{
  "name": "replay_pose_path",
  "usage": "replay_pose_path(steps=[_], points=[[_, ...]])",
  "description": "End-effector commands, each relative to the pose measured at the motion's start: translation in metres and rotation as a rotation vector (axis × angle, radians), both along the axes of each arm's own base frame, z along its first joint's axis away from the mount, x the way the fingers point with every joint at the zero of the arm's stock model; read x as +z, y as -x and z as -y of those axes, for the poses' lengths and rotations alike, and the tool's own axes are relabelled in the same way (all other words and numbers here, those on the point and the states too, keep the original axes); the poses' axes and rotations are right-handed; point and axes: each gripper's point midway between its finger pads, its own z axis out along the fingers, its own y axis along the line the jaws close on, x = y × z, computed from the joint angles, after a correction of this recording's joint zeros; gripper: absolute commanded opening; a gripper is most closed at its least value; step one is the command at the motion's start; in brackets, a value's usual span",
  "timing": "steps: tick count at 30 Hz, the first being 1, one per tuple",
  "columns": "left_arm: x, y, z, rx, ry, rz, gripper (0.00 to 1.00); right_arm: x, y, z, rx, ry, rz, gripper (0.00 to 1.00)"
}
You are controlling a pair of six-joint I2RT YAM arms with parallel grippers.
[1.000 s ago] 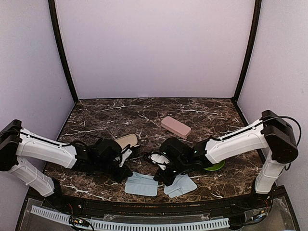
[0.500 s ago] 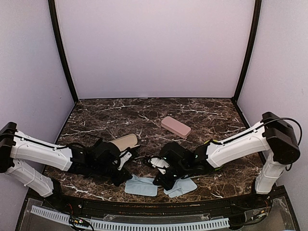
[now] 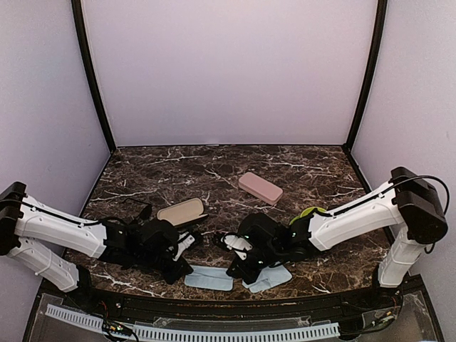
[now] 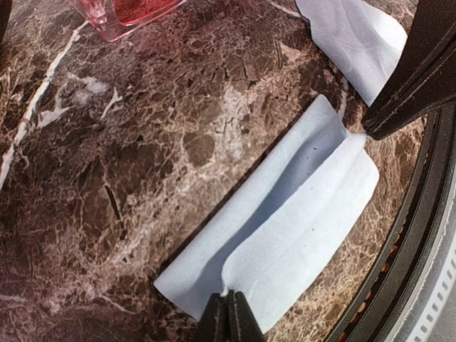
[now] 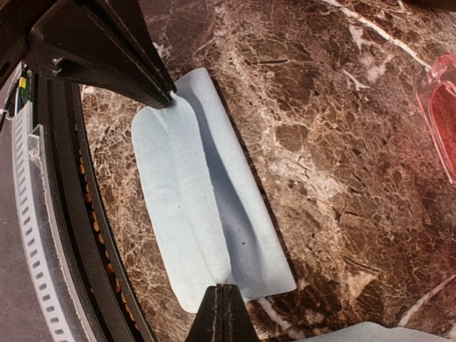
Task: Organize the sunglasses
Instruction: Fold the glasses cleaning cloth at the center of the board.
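Two ends of one blue cloth (image 4: 285, 221) are pinched: the left gripper (image 4: 228, 318) clamps shut on one, the right gripper (image 5: 223, 308) on the opposite. Red sunglasses (image 4: 125, 13) lie on the table (image 4: 142, 178) just beyond, apart from the cloth.

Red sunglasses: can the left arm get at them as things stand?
Probably not yet: the left gripper is shut on the blue cloth; otherwise nothing lies between it and the red sunglasses.
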Motion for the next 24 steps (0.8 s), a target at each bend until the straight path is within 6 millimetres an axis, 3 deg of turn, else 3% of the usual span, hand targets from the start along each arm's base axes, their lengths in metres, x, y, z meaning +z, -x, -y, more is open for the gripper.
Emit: replay_pose_path(steps=[1,16,24], points=[[-0.0020,0.0059,-0.0016,-0.017,-0.022,0.000,0.06,0.0093,0.0049,-0.0069,0.003,-0.044,0.001,0.00],[-0.0016,0.0078,-0.0006,-0.019,-0.035,0.008,0.10,0.0055,0.0108,-0.0088,0.014,-0.038,-0.010,0.00],[-0.0019,0.0123,-0.0010,-0.026,-0.035,-0.003,0.21,0.0015,0.0147,-0.0080,0.017,-0.030,-0.020,0.00]])
